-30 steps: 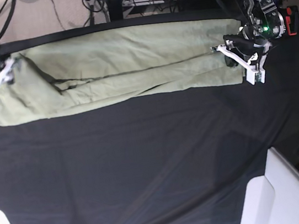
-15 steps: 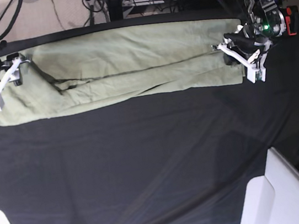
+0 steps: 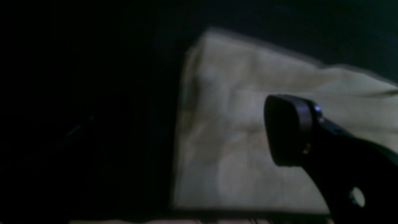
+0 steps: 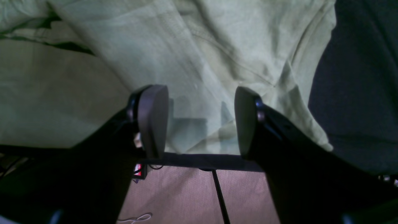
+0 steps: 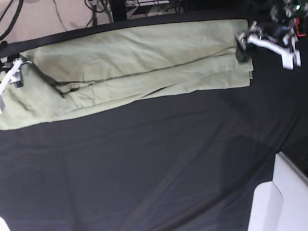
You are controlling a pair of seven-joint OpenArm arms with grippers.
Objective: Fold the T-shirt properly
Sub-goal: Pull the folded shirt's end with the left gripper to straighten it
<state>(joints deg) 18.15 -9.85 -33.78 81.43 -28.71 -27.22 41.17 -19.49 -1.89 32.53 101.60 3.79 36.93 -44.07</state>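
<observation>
Left gripper [image 5: 271, 47] is released, jaws wide, nothing between them, sitting over the T-shirt's [image 5: 130, 67] end edge on that side. Right gripper [image 4: 199, 121] is parted too, pads either side of the cloth at the opposite end, not visibly pinching anything (gap shows bare fabric).

T-shirt lies as a long narrow band stretched between my two grippers, along the far edge of the black table cloth [image 5: 161, 166], one long flap folded over the middle.

Handling guess: thin cotton, light, limp, no stiffness, so it sags and drags if lifted from one point. I'd pinch both corners of one short end, through all the layers, and carry it over toward the other end. Stacked layers may slip apart if only the top one is caught.
</observation>
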